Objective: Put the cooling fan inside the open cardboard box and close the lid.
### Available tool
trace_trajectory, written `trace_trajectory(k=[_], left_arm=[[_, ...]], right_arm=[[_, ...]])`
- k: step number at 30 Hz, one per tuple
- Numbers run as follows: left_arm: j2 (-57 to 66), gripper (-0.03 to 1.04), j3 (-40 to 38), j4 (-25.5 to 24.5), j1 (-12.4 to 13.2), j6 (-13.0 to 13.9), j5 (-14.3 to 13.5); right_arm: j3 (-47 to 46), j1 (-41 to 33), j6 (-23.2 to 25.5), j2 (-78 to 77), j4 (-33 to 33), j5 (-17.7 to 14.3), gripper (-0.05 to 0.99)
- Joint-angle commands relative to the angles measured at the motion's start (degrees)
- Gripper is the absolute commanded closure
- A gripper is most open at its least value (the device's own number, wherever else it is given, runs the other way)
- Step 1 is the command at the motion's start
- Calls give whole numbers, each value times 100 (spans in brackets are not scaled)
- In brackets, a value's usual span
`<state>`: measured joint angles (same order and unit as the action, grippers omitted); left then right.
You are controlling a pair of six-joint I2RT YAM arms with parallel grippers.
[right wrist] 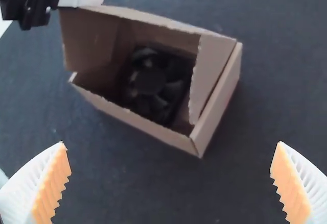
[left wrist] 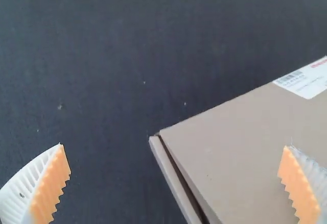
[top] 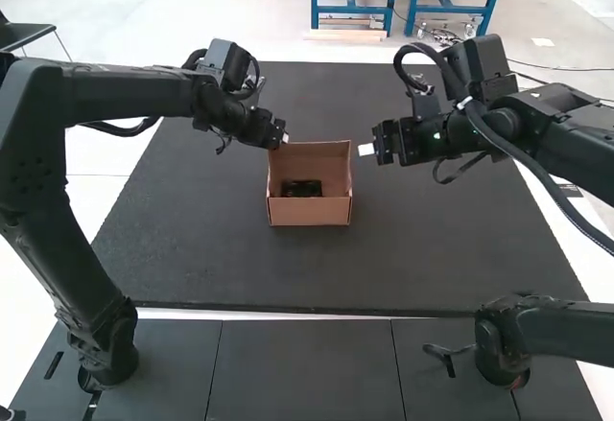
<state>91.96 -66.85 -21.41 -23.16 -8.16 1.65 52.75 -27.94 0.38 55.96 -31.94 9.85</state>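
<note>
1. A black mat point(top: 192, 239) is spread over the table, and the cardboard box point(top: 309, 212) is set near its middle, open at the top.
2. The left gripper point(top: 278, 137) is held at the box's rear left corner. Its fingers point(left wrist: 48, 183) are spread wide over the box's outer face, and nothing is clamped.
3. The right gripper point(top: 368, 151) is held just beside the rear right corner, its fingers point(right wrist: 51, 180) likewise wide apart and empty.
4. A side flap point(right wrist: 212, 76) is seen standing up at the box's edge.
5. The cooling fan point(top: 301, 189) is seen lying on the box floor, so placing is judged done and closing the lid is the step in hand. The next move calls for the raised flaps to be pressed inward and down from outside, without the box being shoved across the mat.
</note>
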Motion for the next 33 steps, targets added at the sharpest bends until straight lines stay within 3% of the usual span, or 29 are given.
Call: trace_trajectory(k=[1, 12, 24, 33], left_arm=[[-108, 5, 234, 40, -13, 69, 99], [-56, 5, 1042, 708, -84, 43, 178], [445, 5, 1596, 1473, -426, -1, 169], [480, 5, 1535, 1157, -400, 25, 160]], right_arm=[[-11, 79, -12, 29, 74, -53, 4], [-54, 79, -12, 29, 65, -53, 4], [-63, 140, -12, 20, 22, -53, 4], [-46, 140, -12, 11, 22, -53, 4]])
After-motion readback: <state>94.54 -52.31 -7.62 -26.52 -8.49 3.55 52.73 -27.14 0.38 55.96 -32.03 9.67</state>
